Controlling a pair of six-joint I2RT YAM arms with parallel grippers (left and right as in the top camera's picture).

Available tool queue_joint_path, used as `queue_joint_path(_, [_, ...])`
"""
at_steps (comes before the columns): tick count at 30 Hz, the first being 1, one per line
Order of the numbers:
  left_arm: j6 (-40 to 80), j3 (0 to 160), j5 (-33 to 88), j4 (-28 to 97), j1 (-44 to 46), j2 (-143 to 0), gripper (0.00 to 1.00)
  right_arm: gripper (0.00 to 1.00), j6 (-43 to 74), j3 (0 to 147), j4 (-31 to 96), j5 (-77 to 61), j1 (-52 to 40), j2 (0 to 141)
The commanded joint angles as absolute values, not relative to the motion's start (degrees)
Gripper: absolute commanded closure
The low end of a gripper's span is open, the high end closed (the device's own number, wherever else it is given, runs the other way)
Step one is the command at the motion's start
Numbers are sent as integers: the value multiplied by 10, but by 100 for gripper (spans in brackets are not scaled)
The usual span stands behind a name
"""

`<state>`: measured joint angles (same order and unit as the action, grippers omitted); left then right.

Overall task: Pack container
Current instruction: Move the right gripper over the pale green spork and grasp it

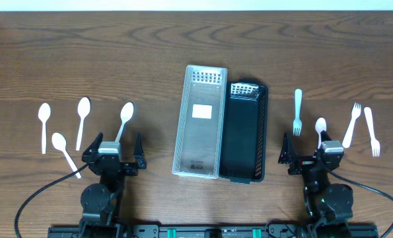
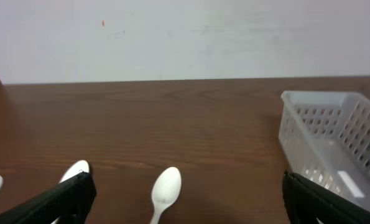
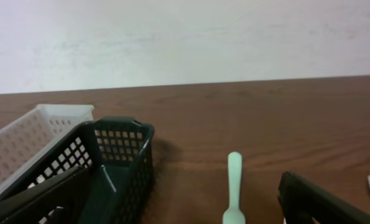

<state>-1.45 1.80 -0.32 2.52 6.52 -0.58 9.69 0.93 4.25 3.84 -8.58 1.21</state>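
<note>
Both baskets read empty. The translucent white perforated plastic basket (image 1: 199, 142) has only a label on its floor. The black perforated plastic basket (image 1: 242, 142) touches its right side; the interior is dark, but nothing shows in it. They sit mid-surface, long axis pointing away from the arms.

Cutlery is all loose on the brown wooden surface (image 1: 150, 39): four white plastic spoons (image 1: 82, 122) left of the baskets, two white plastic forks (image 1: 298, 111) and a mint-green one plus one more white spoon (image 1: 321, 124) on the right, its handle hidden under the right arm.

Left jaws are wide with nothing between them; the nearest spoon (image 2: 165, 190) lies just ahead. Right jaws are also wide and empty, with a fork (image 3: 234, 186) ahead.

Handling guess: the pieces are light, thin, fairly stiff and lie flat and slick on wood, so they're likely to skid or flip. I'd pinch across the handle near mid-length, not the bowl or tines. The baskets look light too; a bump could shove them.
</note>
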Motion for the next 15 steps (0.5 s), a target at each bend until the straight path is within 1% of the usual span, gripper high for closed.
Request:
queue_joint_path(1, [92, 22, 16, 37, 65, -4, 2, 1, 110, 64, 53, 36, -79, 40])
queue_joint_path(5, [82, 85, 24, 42, 65, -37, 2, 1, 86, 175, 131, 36, -64, 140])
queue_joint_path(8, [77, 164, 24, 75, 65, -110, 2, 1, 85, 281, 201, 36, -49, 253])
queue_joint_path(15, [71, 409, 24, 274, 65, -361, 2, 1, 75, 542, 372, 36, -18, 538])
